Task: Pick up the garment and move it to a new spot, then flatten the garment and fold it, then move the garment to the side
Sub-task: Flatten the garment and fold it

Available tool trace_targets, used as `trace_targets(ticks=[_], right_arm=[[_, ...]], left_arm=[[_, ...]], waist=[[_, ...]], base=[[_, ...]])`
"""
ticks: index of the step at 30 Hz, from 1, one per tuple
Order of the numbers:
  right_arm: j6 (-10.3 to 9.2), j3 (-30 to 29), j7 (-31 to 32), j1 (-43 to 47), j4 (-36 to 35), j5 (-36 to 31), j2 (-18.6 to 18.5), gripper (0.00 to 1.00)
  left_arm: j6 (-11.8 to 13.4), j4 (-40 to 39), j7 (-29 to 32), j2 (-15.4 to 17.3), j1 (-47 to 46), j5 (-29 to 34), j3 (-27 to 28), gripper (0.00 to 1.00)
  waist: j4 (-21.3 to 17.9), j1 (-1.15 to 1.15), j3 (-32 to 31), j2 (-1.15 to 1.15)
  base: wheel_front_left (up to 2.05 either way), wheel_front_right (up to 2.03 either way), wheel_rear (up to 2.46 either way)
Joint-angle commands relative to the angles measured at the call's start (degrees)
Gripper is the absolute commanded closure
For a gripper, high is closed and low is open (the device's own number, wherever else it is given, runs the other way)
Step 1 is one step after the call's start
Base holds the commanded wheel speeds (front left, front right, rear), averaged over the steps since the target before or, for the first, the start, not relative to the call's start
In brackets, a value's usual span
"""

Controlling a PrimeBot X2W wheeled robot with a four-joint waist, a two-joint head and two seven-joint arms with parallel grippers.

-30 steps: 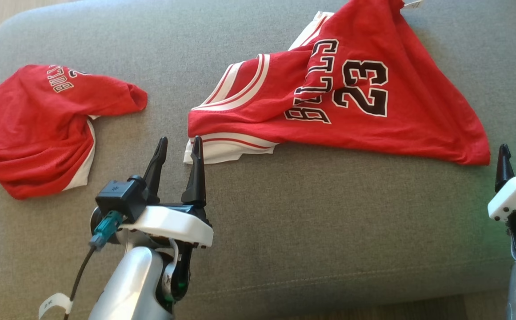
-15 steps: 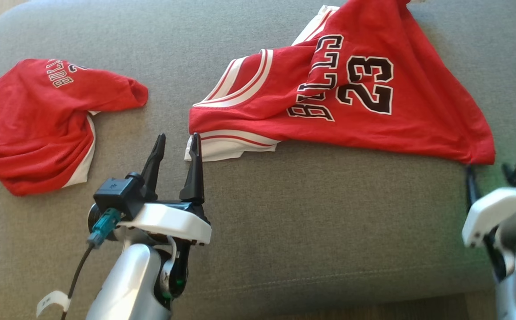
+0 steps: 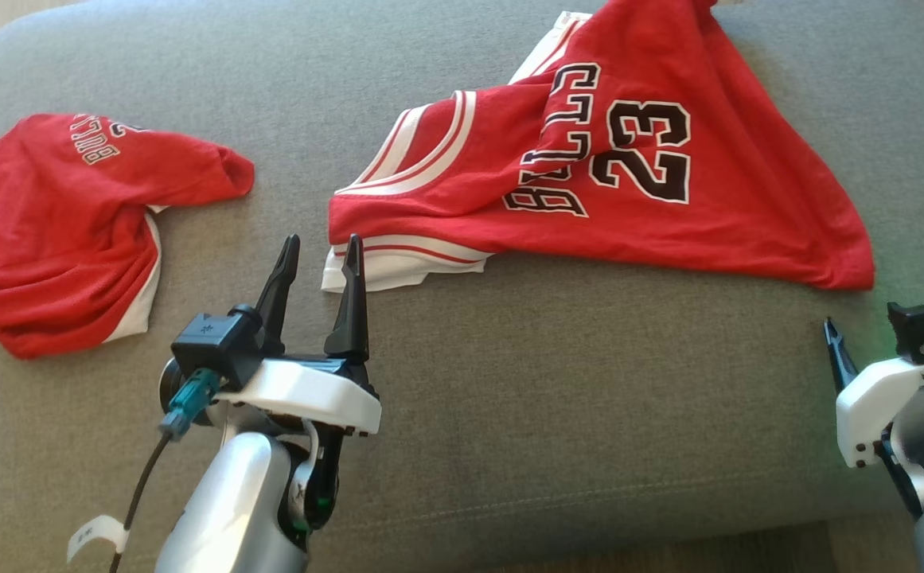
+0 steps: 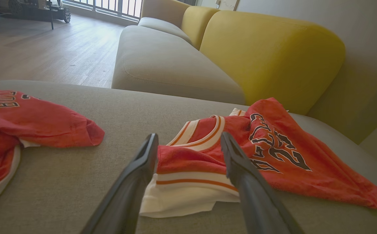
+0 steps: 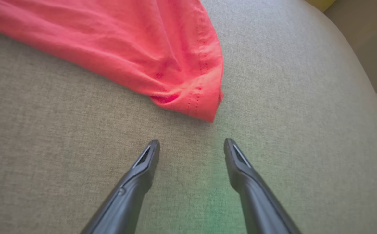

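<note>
You have barely begun: the jersey (image 3: 629, 159) lies crumpled across the middle of the grey cushion (image 3: 549, 398), not yet lifted. Your left gripper (image 3: 322, 243) is spread at its near-left white hem, and your right gripper (image 5: 191, 142) is spread just short of its near-right corner. Over the last second the right one has tipped down toward that corner.

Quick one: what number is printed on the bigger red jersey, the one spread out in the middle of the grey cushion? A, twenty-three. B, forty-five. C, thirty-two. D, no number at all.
A: the jersey on the grey cushion carries a black 23 outlined in white, next to its black lettering.
</note>
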Motion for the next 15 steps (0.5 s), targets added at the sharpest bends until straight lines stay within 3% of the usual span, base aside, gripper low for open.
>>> trace_targets(ticks=[1,15], right_arm=[[-0.02,1.40,-0.73,-1.76,-1.06,-0.54,-1.81,0.00],[-0.02,2.61,-3.66,-5.94,5.62,-2.47,-3.72,0.00]], left_arm=[[-0.26,-1.72,-0.31,0.54,-1.89,0.35,1.81,0.00],[-0.38,-1.92,-0.31,0.54,-1.87,0.67,1.67,0.00]], waist=[[0.31,0.00,0.10,0.00],[2.01,0.00,1.17,0.00]], base=[[0.00,0.00,0.00],[0.00,0.00,0.00]])
